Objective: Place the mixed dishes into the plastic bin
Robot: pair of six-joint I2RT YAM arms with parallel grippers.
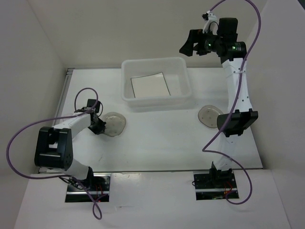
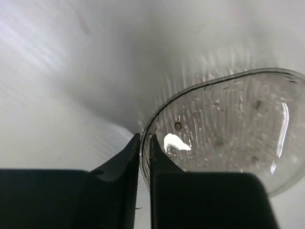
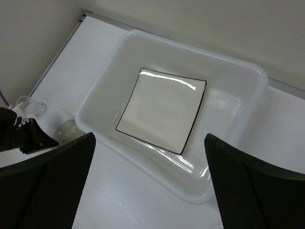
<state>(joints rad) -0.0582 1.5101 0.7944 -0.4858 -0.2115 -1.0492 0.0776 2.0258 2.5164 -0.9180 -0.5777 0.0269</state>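
The plastic bin (image 1: pixel 185 78) stands at the back middle with the square white plate (image 1: pixel 150 86) flat inside; the right wrist view shows the bin (image 3: pixel 238 76) and plate (image 3: pixel 162 107) from above. My left gripper (image 1: pixel 99 125) is shut on the rim of a speckled dish (image 1: pixel 115 123) low over the table at left; the left wrist view shows the jaws (image 2: pixel 145 139) pinching that dish (image 2: pixel 228 133). A second speckled dish (image 1: pixel 208 114) lies at right, partly behind my right arm. My right gripper (image 1: pixel 190 45) is open, empty, high above the bin (image 3: pixel 149 136). A small clear cup (image 3: pixel 29 105) stands by my left arm.
White walls close in the table at the left, back and right. My right arm's elbow (image 1: pixel 237 121) hangs over the right side of the table next to the second dish. The table's near edge runs just in front of both arm bases.
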